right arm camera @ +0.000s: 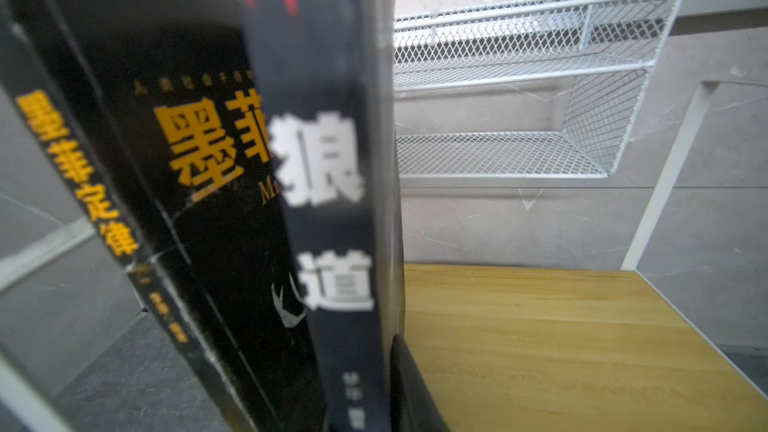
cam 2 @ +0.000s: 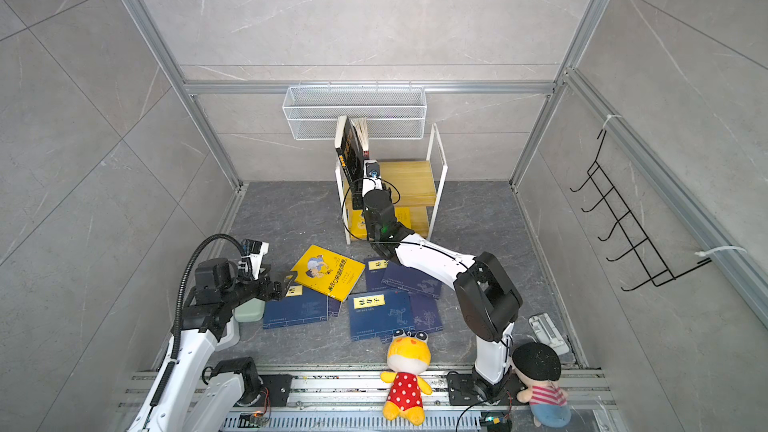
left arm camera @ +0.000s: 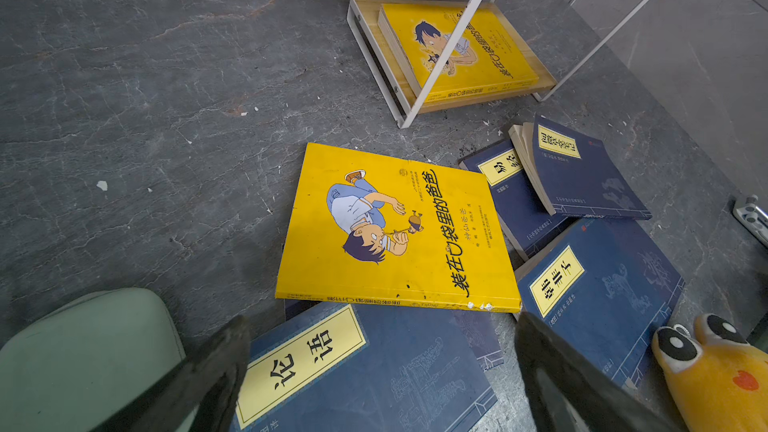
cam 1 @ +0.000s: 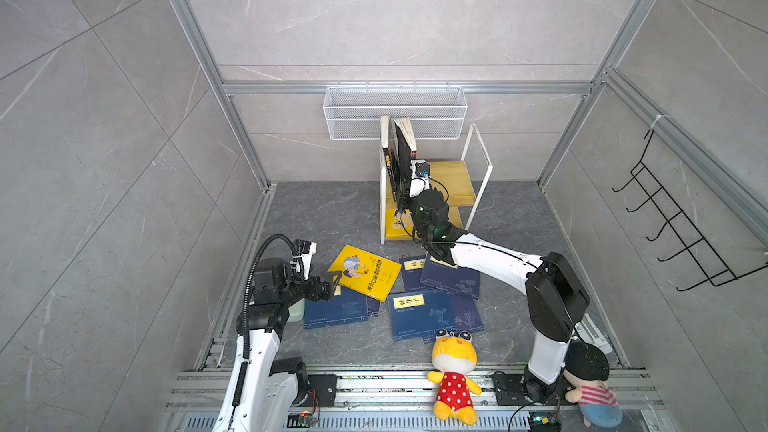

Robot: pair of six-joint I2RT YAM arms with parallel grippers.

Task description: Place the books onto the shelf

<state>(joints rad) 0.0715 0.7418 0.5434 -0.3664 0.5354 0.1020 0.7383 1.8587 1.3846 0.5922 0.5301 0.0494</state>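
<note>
Black wolf book (right arm camera: 328, 201) stands on end on the top board of the shelf (cam 1: 453, 180) beside another black book (right arm camera: 199, 184), with the right jaws around its lower edge, whether pinching I cannot tell; better to open slowly and draw straight back, while the left jaws hang spread wide.

Ten books, two plush toys, two robot arms, and one of each remaining item.

Two black paperbacks: orange-titled black book (right arm camera: 199, 151), white-titled black book (right arm camera: 332, 201). Two yellow cartoon-boy paperbacks: one yellow copy (left arm camera: 457, 47), second yellow copy (left arm camera: 395, 226). Six navy blue paperbacks can be made out: 论语 volume (left arm camera: 374, 376), 易经 volume (left arm camera: 515, 201), 韩非子 volume (left arm camera: 602, 284), long-label navy volume (left arm camera: 582, 176), part-covered navy cover (cam 1: 373, 306), part-covered purplish cover (cam 1: 465, 313). Two plush toys: yellow frog-eyed plush in a red dotted dress (cam 1: 453, 367), dark-haired doll in a striped shirt (cam 1: 588, 371). Two white-and-black arms: left arm (cam 1: 257, 351), right arm (cam 1: 490, 255). One two-tier wooden shelf in a white metal frame (cam 1: 453, 180), one white wire mesh basket (cam 1: 395, 118), one black wire hook rack (cam 1: 692, 226), one pale green container (left arm camera: 83, 359).
</note>
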